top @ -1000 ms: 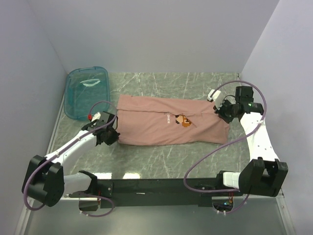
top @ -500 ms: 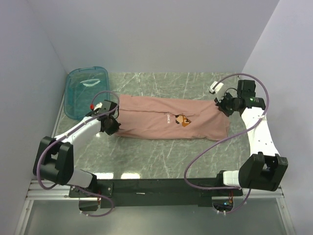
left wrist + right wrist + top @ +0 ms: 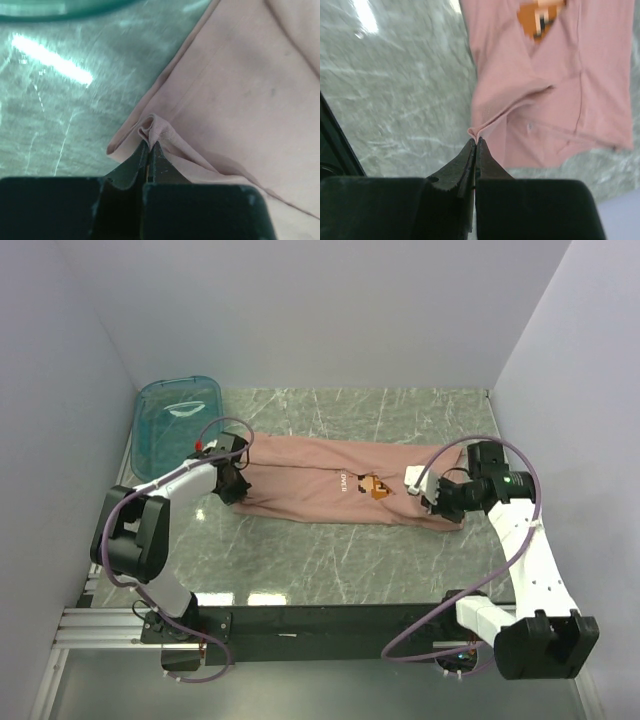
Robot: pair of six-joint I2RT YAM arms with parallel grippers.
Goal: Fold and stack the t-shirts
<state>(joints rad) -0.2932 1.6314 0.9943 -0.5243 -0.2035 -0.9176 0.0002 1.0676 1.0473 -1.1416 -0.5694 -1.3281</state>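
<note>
A dusty-pink t-shirt [image 3: 320, 485] lies stretched left to right across the marble table, its pixel-figure print [image 3: 377, 486] facing up. My left gripper [image 3: 232, 487] is at the shirt's left end, shut on a pinched fold of pink cloth [image 3: 152, 127]. At the right end my right gripper [image 3: 432, 502] is shut on a folded edge of the shirt [image 3: 476, 132], lifted above the table. The orange print [image 3: 540, 12] shows at the top of the right wrist view.
A teal see-through tub [image 3: 177, 425] stands at the back left corner, its rim [image 3: 55, 10] just beyond the left gripper. White walls close in the left, back and right sides. The black arm rail [image 3: 330, 620] runs along the near edge.
The left gripper has carried its end of the shirt back. The right gripper has swung forward and inward, dragging the right end over; the shirt is narrower.
</note>
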